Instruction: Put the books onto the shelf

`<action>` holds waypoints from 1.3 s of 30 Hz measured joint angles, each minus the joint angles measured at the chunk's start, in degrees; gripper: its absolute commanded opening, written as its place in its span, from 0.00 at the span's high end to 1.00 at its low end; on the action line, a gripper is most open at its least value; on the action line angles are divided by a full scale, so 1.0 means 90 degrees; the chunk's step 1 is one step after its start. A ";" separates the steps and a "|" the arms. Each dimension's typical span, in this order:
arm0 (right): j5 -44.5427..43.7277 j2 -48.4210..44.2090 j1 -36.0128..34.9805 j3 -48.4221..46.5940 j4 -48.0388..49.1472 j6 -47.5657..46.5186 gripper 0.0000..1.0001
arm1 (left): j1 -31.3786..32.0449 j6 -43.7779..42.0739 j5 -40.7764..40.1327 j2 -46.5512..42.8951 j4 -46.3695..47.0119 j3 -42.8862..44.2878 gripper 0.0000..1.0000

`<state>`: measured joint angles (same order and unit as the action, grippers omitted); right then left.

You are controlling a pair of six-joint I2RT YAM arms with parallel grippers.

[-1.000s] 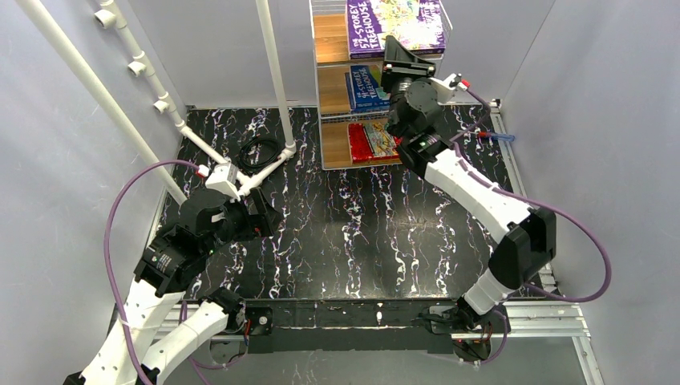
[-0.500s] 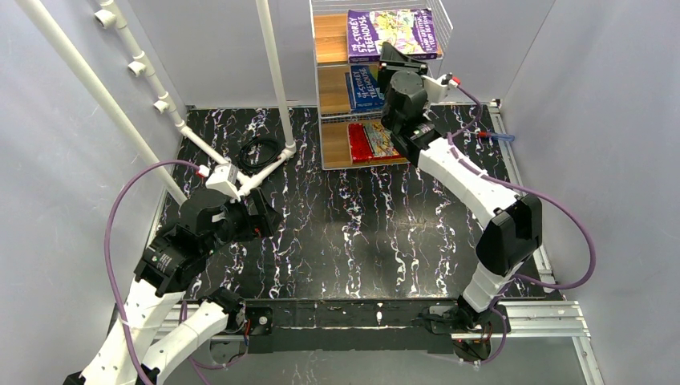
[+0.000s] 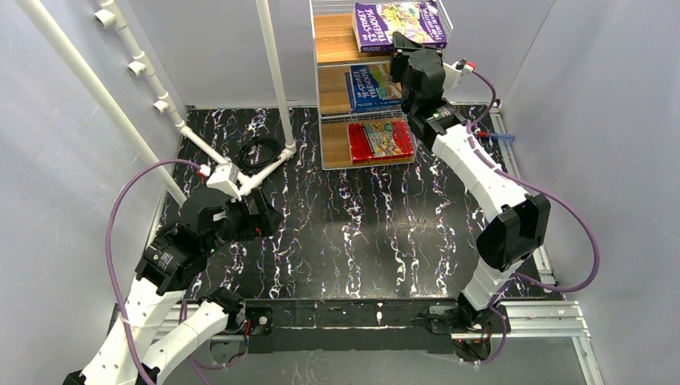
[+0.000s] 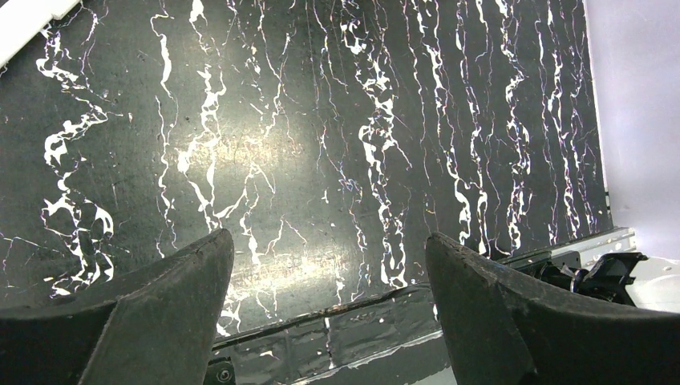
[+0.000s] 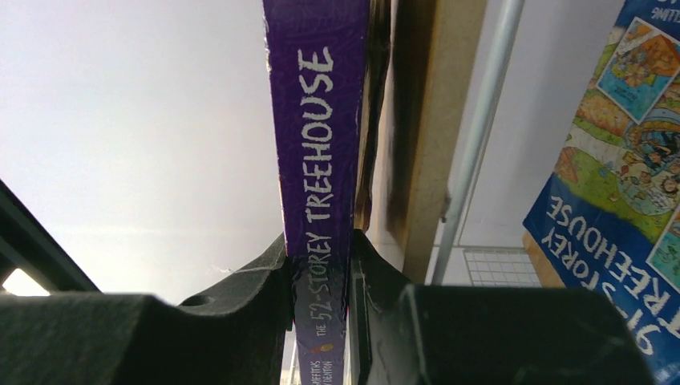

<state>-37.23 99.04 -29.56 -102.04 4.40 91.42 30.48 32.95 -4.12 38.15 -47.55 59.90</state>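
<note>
Your right gripper (image 5: 319, 273) clamps the purple book (image 3: 398, 22) at the top board of the shelf (image 3: 330, 88), blue book (image 3: 371, 84) and red book (image 3: 381, 138) shelved below, left gripper (image 4: 329, 241) gaping.

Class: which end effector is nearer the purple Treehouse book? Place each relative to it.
Right. The right end effector grips the purple book by its spine at the shelf top; the left end effector hangs open over the table, far away.
</note>
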 measured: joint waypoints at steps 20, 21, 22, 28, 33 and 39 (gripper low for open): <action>0.0471 -0.0476 0.0134 0.0758 0.0974 0.0189 0.01 | 0.0000 0.0002 0.0005 0.0151 0.0090 0.0000 0.13; 0.0469 -0.0527 0.0134 0.0801 0.0942 0.0194 0.01 | 0.0000 0.0002 0.0005 0.0155 0.0090 0.0000 0.13; 0.0469 -0.0556 0.0134 0.0816 0.0891 0.0194 0.01 | 0.0000 0.0000 0.0005 0.0158 0.0090 0.0000 0.13; 0.0444 -0.0561 0.0134 0.0372 -0.0029 0.0168 0.01 | 0.0000 0.0005 0.0015 0.0197 0.0097 0.0000 0.13; 0.0386 0.0066 0.0136 -0.1268 -0.1744 0.0206 0.01 | 0.0000 0.0007 0.0029 0.0209 0.0124 0.0000 0.13; 0.0369 0.0520 0.0138 -0.2424 -0.3223 0.0556 0.01 | 0.0000 0.0012 0.0029 0.0209 0.0136 0.0000 0.13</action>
<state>-33.91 103.72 -28.32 -123.85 -24.60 96.42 30.48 33.06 -3.86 40.03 -46.33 59.90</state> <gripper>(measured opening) 0.985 0.869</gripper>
